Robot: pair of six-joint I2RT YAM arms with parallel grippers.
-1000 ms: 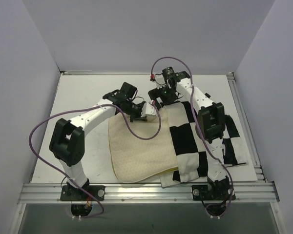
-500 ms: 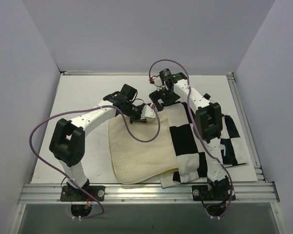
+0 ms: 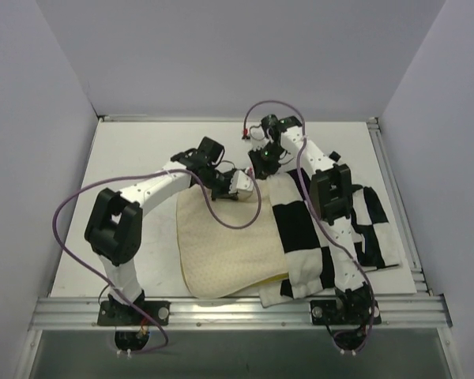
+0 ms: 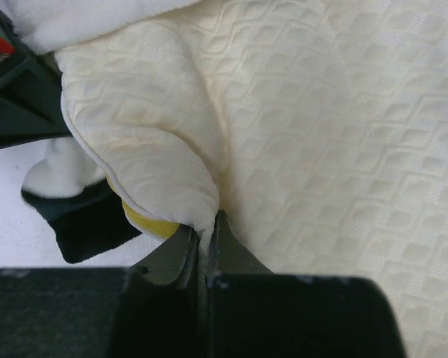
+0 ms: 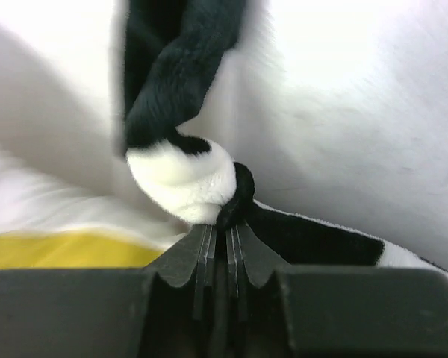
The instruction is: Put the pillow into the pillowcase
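Item: pillow (image 3: 221,253), cream, roughly rectangular, with a quilted surface of small raised squares and a yellow side edge (image 4: 145,220) showing under a folded corner. It lies flat on the white worktop (image 3: 142,150), from the middle toward 6 o'clock in the top view. Its 12 o'clock corner is lifted and bunched. The left claw (image 3: 241,183) is clamped on that corner; the left wrist view shows its fingers (image 4: 187,250) pressed together on a thin fold of the quilted cover (image 4: 321,149). Item: pillowcase (image 3: 300,229), soft plush fabric in large black and white squares. It is spread on the pillow's 3 o'clock side and touches it along that edge, with its near corner lapping over the pillow's 5 o'clock corner. Whether any of the pillow sits inside the case cannot be told. The right claw (image 3: 259,162) is at the case's 12 o'clock end, just beside the left claw. Its jaws are closed on a rolled black-and-white lip of the fabric (image 5: 183,179), with a strip of yellow (image 5: 60,250) at 8 o'clock in the right wrist view.
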